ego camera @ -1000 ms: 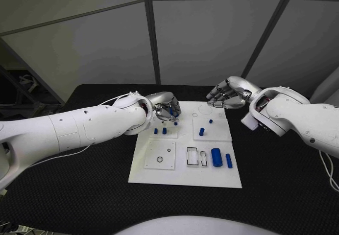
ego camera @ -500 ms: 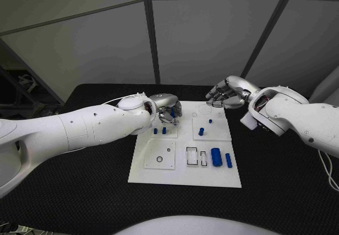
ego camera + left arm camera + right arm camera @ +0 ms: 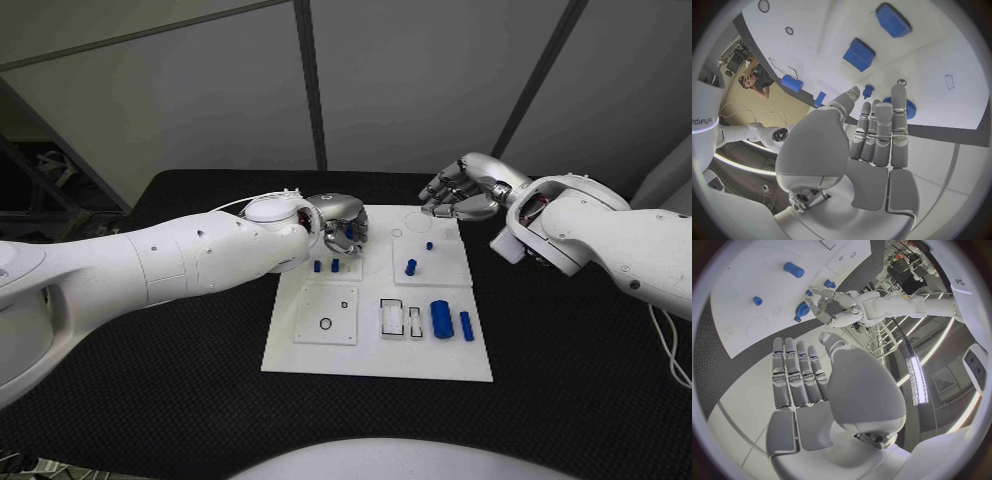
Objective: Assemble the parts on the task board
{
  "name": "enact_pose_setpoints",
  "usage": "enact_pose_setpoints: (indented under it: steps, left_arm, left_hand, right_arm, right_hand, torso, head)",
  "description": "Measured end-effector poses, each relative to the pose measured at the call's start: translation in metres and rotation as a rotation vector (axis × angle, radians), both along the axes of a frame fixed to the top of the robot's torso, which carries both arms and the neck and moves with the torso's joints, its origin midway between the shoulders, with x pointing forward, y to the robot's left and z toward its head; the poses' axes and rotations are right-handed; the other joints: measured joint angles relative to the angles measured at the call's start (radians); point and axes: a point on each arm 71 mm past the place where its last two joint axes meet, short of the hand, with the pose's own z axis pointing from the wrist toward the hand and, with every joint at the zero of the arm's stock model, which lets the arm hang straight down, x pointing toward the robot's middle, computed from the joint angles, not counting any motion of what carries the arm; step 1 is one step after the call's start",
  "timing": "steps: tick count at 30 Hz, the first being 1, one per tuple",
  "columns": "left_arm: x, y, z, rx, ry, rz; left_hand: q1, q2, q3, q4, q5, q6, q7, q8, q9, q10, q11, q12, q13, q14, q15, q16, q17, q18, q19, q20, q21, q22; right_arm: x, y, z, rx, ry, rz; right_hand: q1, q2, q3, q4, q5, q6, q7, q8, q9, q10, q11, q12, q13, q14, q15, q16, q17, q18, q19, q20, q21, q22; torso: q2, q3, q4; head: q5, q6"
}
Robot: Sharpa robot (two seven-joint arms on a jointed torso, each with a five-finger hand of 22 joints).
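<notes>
Where parts stand, left hand overhead.

You've got a white task board on a black table, w/ blue parts on it. Both hands, left & right, are silver; arms white.
</notes>
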Motion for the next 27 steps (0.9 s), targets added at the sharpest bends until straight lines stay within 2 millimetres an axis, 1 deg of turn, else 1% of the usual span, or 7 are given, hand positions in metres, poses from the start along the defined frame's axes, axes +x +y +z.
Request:
enact_pose_setpoints:
  steps: [7, 12, 13, 18, 20, 22, 27]
  left_arm:
    - [0.0005, 0.0005, -0.0025, 0.012, 0.011, 0.001]
    - [0.0002, -0.0004, -0.0037, 0.018, 0.019, -0.001]
    - [0.0001, -0.0007, -0.004, 0.019, 0.021, -0.001]
    - [-0.0006, -0.0027, -0.0054, 0.023, 0.029, -0.006]
    - [-0.0007, -0.0031, -0.0061, 0.025, 0.032, -0.007]
    - [-0.0006, -0.0031, -0.0067, 0.027, 0.035, -0.006]
    - [0.0005, -0.0024, -0.007, 0.032, 0.04, -0.003]
  left_hand:
    - [0.007, 0.007, 0.02, -0.003, 0.0, 0.009, 0.002, -0.005, -0.003, 0.021, -0.005, 0.006, -0.006, 0.026, -0.004, 0.056, 0.04, 0.0, 0.003, -0.002, 0.026, 0.024]
    - [0.016, 0.016, 0.041, -0.008, 0.0, 0.02, 0.005, -0.008, -0.006, 0.035, -0.012, 0.006, -0.01, 0.042, -0.007, 0.093, 0.069, 0.0, 0.018, -0.007, 0.071, 0.064]
    - [0.016, 0.016, 0.044, -0.01, 0.0, 0.023, 0.002, -0.009, -0.006, 0.039, -0.009, 0.006, -0.01, 0.045, -0.009, 0.101, 0.075, 0.001, 0.024, -0.005, 0.081, 0.073]
    - [0.02, 0.02, 0.065, -0.013, 0.0, 0.032, 0.003, -0.015, -0.008, 0.057, -0.016, 0.006, -0.014, 0.062, -0.011, 0.137, 0.106, 0.0, 0.039, -0.007, 0.13, 0.116]
    - [0.02, 0.02, 0.074, -0.016, 0.0, 0.039, 0.003, -0.016, -0.009, 0.065, -0.016, 0.006, -0.017, 0.069, -0.017, 0.149, 0.114, 0.0, 0.046, -0.013, 0.148, 0.133]
    - [0.02, 0.02, 0.081, -0.017, 0.0, 0.039, 0.003, -0.021, -0.01, 0.07, -0.019, 0.006, -0.018, 0.076, -0.013, 0.161, 0.126, 0.0, 0.054, -0.011, 0.166, 0.15]
    - [0.025, 0.025, 0.1, -0.02, 0.0, 0.05, 0.007, -0.027, -0.012, 0.08, -0.017, -0.007, -0.024, 0.085, -0.016, 0.181, 0.138, 0.0, 0.057, -0.014, 0.189, 0.175]
  right_arm:
    - [0.0, 0.0005, 0.0, 0.0, 0.0, 0.001]
    - [-0.0001, 0.001, 0.0, 0.0, 0.0, 0.002]
    - [-0.0001, 0.0011, 0.0, 0.0, -0.001, 0.002]
    - [-0.0001, 0.0019, 0.0, 0.0, -0.001, 0.004]
    - [-0.0001, 0.0022, 0.0, 0.0, -0.001, 0.004]
    - [-0.0001, 0.0022, 0.0, 0.0, -0.001, 0.004]
    - [-0.0001, 0.0022, 0.0, 0.0, -0.001, 0.004]
  right_hand:
    - [0.0, 0.0, 0.0, 0.0, 0.0, 0.0, 0.0, 0.0, 0.0, 0.0, 0.0, 0.0, 0.0, 0.0, 0.0, 0.0, -0.001, 0.0, 0.0, 0.0, -0.004, -0.001]
    - [0.0, 0.0, 0.0, 0.0, 0.0, 0.0, 0.0, 0.0, 0.0, 0.0, 0.0, 0.0, 0.0, 0.0, 0.0, 0.0, -0.001, 0.0, 0.0, 0.0, -0.004, -0.001]
    - [0.0, 0.0, 0.0, 0.0, 0.0, 0.0, 0.0, 0.0, 0.0, 0.0, 0.0, 0.0, 0.0, 0.0, 0.0, 0.0, -0.001, 0.0, 0.0, 0.0, -0.004, -0.001]
    - [0.0, 0.0, 0.0, 0.0, 0.0, 0.0, 0.0, 0.0, 0.0, 0.0, 0.0, 0.0, 0.0, 0.0, 0.0, 0.0, -0.001, 0.0, 0.0, 0.0, -0.004, -0.001]
    - [0.0, 0.0, 0.0, 0.0, 0.0, 0.0, 0.0, 0.0, 0.0, 0.0, 0.0, 0.0, 0.0, 0.0, 0.0, 0.0, -0.001, 0.0, 0.0, 0.0, -0.004, -0.001]
    - [0.0, 0.0, 0.0, 0.0, 0.0, 0.0, 0.0, 0.0, 0.0, 0.0, 0.0, 0.0, 0.0, 0.0, 0.0, 0.0, -0.001, 0.0, 0.0, 0.0, -0.004, -0.001]
    - [0.0, 0.0, 0.0, 0.0, 0.0, 0.0, 0.0, 0.0, 0.0, 0.0, 0.0, 0.0, 0.0, 0.0, 0.0, 0.0, -0.001, 0.0, 0.0, 0.0, -0.004, -0.001]
  torso:
    - [0.0, 0.0005, 0.0006]
    - [0.0, 0.0004, 0.0006]
    - [0.0, 0.0005, 0.0006]
    - [-0.001, 0.0005, 0.0006]
    - [-0.001, 0.0006, 0.0006]
    - [-0.001, 0.0008, 0.0007]
    - [-0.001, 0.0011, 0.0006]
  head:
    - [0.001, -0.002]
    - [0.001, -0.002]
    - [0.001, -0.002]
    - [0.001, -0.003]
    - [0.001, -0.003]
    - [0.001, -0.003]
    - [0.001, -0.002]
